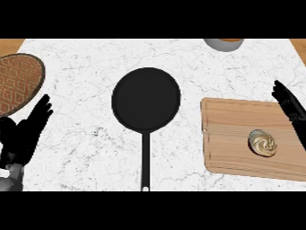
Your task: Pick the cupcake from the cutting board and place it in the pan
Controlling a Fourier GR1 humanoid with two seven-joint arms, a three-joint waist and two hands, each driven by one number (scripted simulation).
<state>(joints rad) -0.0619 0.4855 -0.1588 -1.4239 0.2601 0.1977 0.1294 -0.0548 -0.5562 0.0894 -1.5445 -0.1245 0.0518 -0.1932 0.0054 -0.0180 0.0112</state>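
My left robot hand (24,134) and right robot hand (299,120) are open, fingers straight, holding nothing. The cupcake (262,142), with swirled frosting, sits on the wooden cutting board (228,134). Risk: squeezing could smear the soft frosting. Beyond, the black round pan (146,98) lies on the marble tabletop (82,157).

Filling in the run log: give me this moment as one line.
stage: before pick | cupcake: on cutting board | pan: empty | left hand: open, resting | right hand: open, beside board
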